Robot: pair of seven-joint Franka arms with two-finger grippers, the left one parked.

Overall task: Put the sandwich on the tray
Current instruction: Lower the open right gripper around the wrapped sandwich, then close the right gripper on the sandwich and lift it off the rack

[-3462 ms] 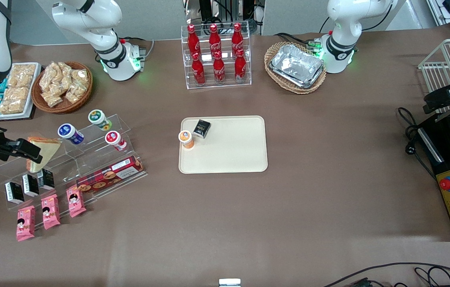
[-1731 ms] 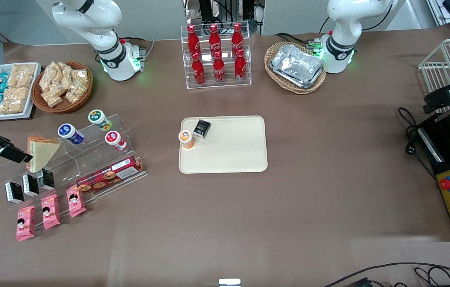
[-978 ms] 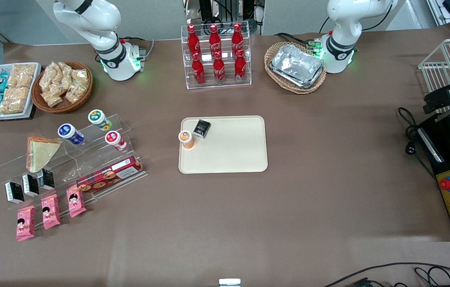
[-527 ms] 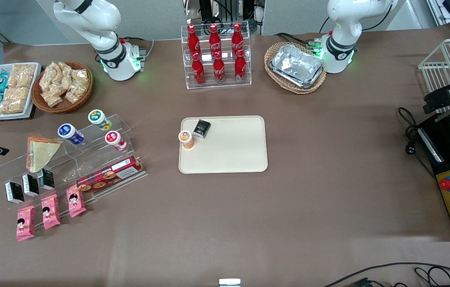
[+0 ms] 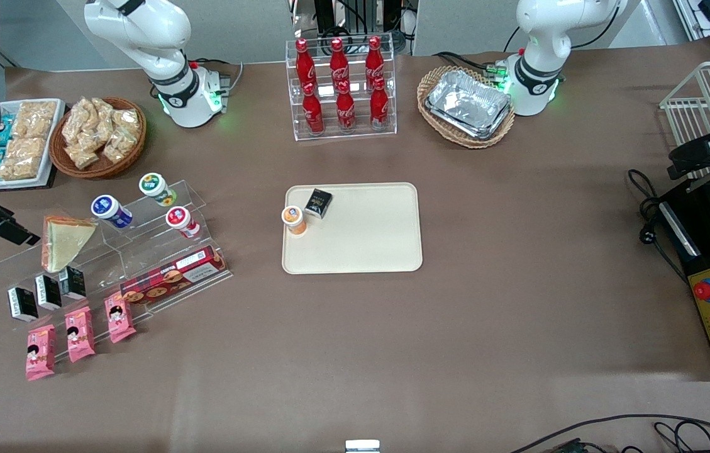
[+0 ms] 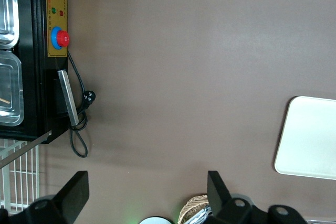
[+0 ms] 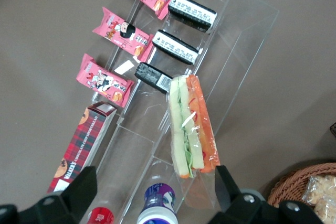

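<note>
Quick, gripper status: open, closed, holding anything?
Right gripper: open, holding nothing, poised beside the clear-wrapped triangular sandwich on the clear acrylic stepped rack.

Bright, even overhead light fills the room and shadows on the brown table (image 5: 518,302) are faint. Glare flashes off the foil trays (image 5: 469,104) and the clear display stand (image 7: 231,77). Everything stays sharp.
</note>
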